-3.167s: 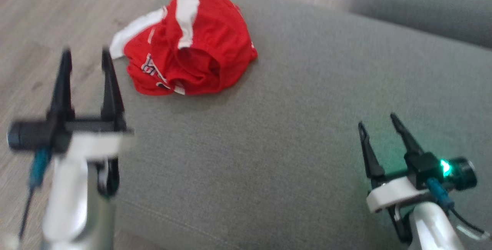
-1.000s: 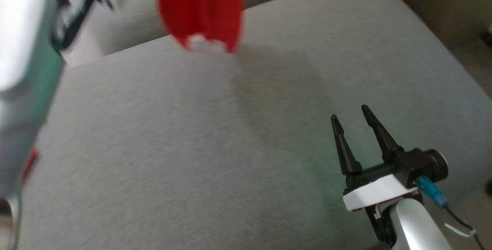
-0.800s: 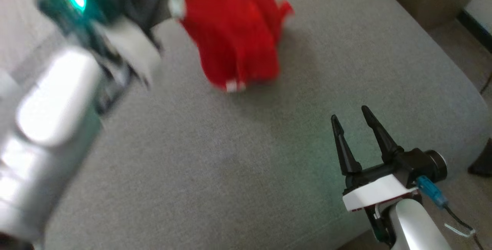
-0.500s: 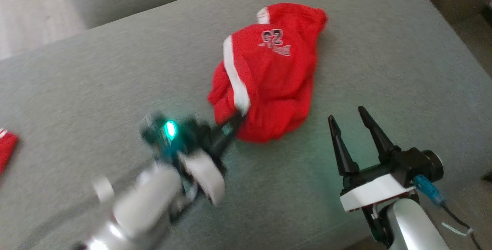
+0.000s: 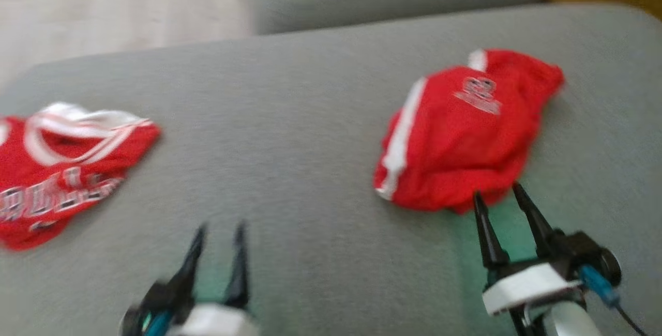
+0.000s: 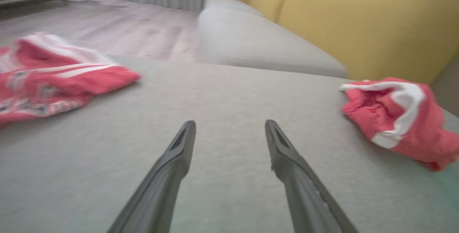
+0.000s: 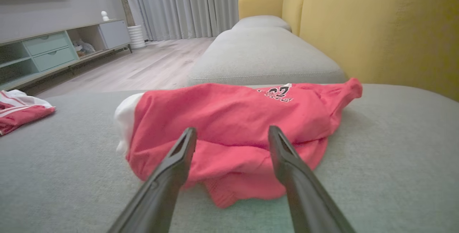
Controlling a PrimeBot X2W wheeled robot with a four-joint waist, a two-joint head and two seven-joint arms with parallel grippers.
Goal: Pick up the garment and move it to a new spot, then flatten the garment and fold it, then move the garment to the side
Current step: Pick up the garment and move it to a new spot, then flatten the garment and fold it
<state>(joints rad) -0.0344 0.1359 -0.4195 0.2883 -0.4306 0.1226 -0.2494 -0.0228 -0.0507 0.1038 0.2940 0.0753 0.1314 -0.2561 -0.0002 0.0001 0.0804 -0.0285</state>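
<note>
Grey sofa cushion (image 5: 310,134) fills most of my head view, with pale wooden floor (image 5: 119,10) beyond its far edge. From up here I see the red garment (image 5: 465,134), crumpled, white stripe along one side and a small print on top, lying on the cushion directly ahead of the right gripper (image 5: 495,192). That gripper's fingers stand apart with nothing between them, their tips at the garment's near edge; whether they touch the cloth I cannot tell. The left gripper (image 5: 221,228) is blurred at the bottom, fingers spread and empty, with the garment well off to its right. A red-and-white jersey (image 5: 62,170) lies far out to its left on the same cushion. Switching to the left wrist view, I look along two parted fingers over bare grey fabric; the jersey sits ahead and to the left, the garment ahead and to the right, both clear of the fingers, and a yellow backrest (image 6: 358,21) rises behind. On the right wrist view the garment spreads across the cushion just past the fingertips, bunched, its print a little right of the middle. Both fingers are open, framing its near fold. Curtains (image 7: 215,3) and a low cabinet (image 7: 53,46) stand far back.
</note>
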